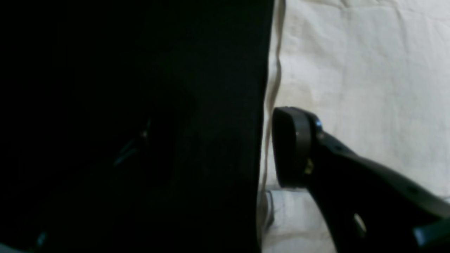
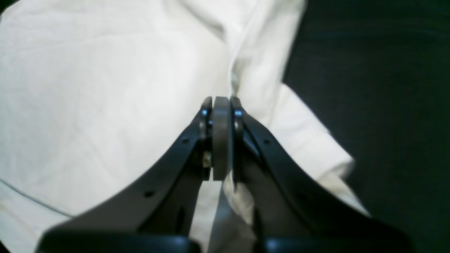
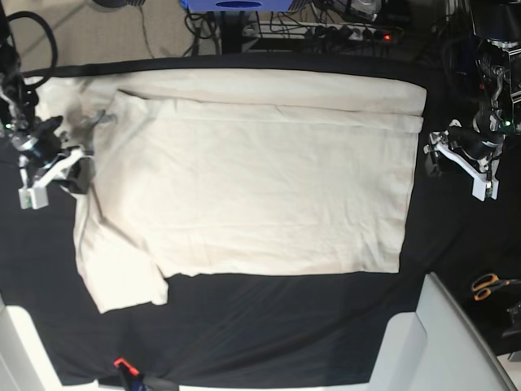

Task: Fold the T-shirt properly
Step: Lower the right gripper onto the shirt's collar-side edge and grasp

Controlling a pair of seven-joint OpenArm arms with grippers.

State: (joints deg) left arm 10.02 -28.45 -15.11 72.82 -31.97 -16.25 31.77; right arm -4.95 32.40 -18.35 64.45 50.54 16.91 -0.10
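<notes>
right gripper (image 2: 221, 140) clamped shut on a fold of the t-shirt (image 3: 260, 179); left gripper (image 3: 434, 159) spread wide at the opposite hem. the shirt lies flat on the black table cloth (image 3: 269, 326) (long axis running gripper to gripper).

T-shirt (image 3: 269, 187): cream cloth, soft, wrinkled | table cloth (image 3: 285, 326): black, matt | claw pads (image 2: 220, 140): matt, smooth

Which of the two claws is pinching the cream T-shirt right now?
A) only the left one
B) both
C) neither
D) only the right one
D: the right gripper has its jaws closed on a fold of the T-shirt, while the left gripper stands open at the shirt's edge over the black cloth.
</notes>
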